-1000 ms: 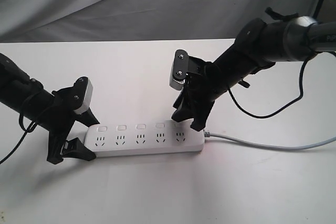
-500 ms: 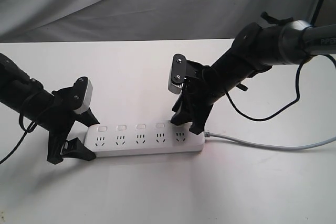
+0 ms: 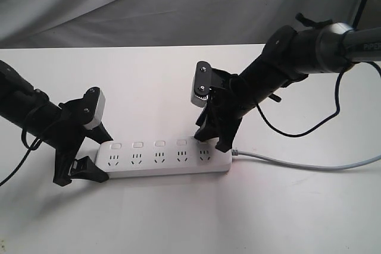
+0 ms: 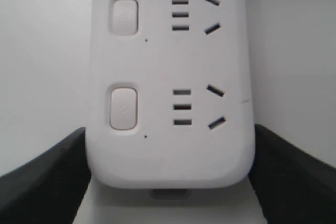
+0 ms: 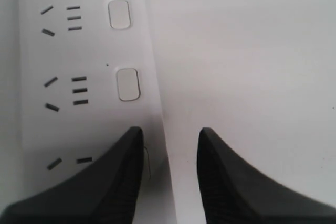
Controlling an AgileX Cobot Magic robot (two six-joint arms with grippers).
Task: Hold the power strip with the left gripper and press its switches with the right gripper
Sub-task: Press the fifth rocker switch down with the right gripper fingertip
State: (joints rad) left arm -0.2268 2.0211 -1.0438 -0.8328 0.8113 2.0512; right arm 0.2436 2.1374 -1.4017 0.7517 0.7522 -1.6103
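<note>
The white power strip (image 3: pixel 164 157) lies flat on the table, its grey cable (image 3: pixel 309 165) running off to the right. My left gripper (image 3: pixel 97 154) is shut on its left end; in the left wrist view the black fingers (image 4: pixel 52 177) press both long sides of the power strip (image 4: pixel 168 156). My right gripper (image 3: pixel 211 141) stands over the cable end, jaws slightly apart. One of its fingers (image 5: pixel 123 171) rests on the last of the switches (image 5: pixel 147 162), the other hangs over bare table. The remaining switches (image 3: pixel 149 144) show uncovered.
The white table (image 3: pixel 178 224) carries the strip near its middle. A grey cloth (image 3: pixel 119 4) hangs behind the table's far edge. A black cable (image 3: pixel 297 130) loops down from the right arm near the strip's cable.
The right gripper has sunk slightly toward the strip's cable end over the last second. The left gripper and the strip have not moved.
</note>
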